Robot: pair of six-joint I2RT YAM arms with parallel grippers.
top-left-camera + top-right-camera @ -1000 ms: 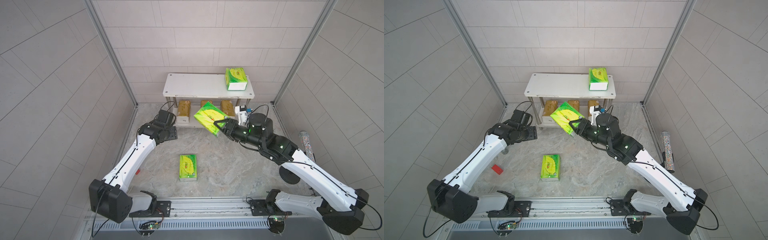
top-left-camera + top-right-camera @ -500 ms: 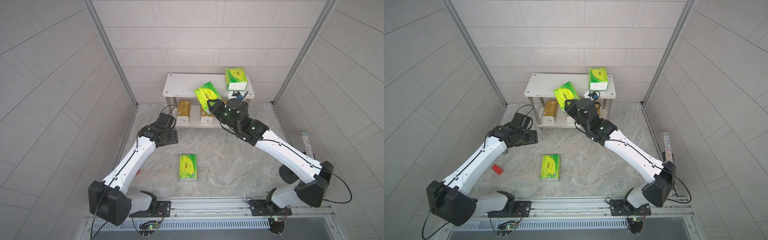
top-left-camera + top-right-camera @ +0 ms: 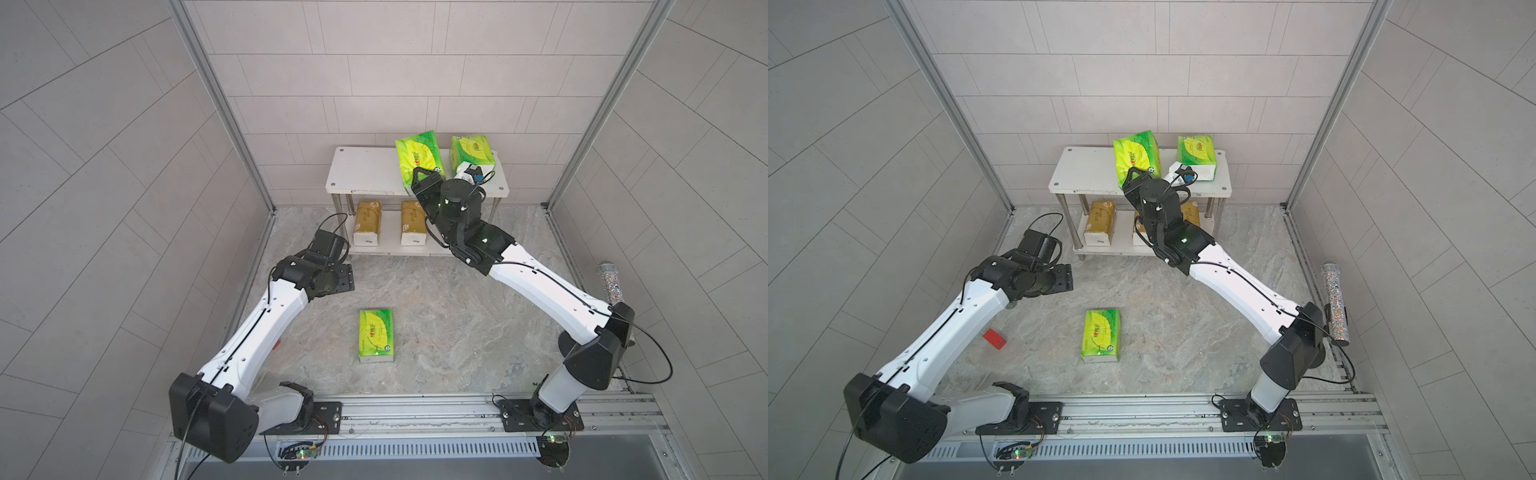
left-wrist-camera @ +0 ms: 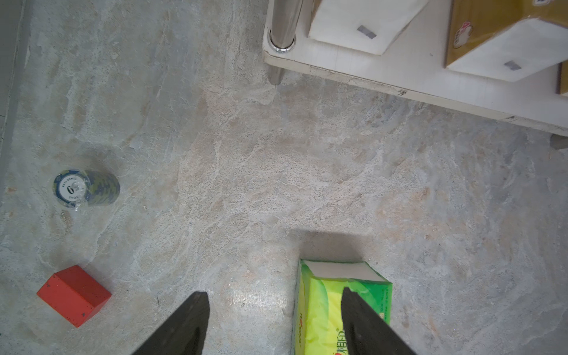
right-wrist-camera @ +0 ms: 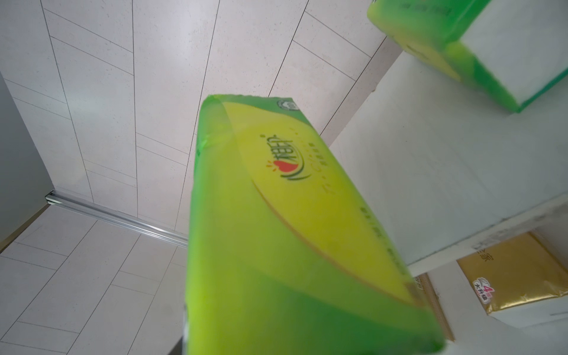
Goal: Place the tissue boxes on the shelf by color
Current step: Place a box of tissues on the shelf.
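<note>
setting: a grey-tiled booth with a marbled floor, seen from above
shelf: stood against the far wall, a white top board over a white lower board on shiny metal legs
held green pack: tilted with its far end raised, over the middle-right of the top board; whether it touched the board could not be told
right gripper: clamped on the near end of the held green pack, at the front edge of the top board
second green pack: lay flat at the right end of the top board, just right of the held green pack, white end facing near
third green pack: lay alone on the floor near the middle, well apart from the shelf
gold packs: side by side on the lower board, white ends facing near; two showed plainly in a top view, a third was mostly hidden behind the right arm
left gripper: jaws spread with nothing between them, hanging above the floor just near and left of the shelf; in its wrist view one finger overlapped the third green pack
red block: on the floor at the left, well apart from every pack
chip stack: a short blue-and-white pile on the floor near the red block, shown only by the left wrist view
glittery cylinder: by the right wall, apart from the shelf
</note>
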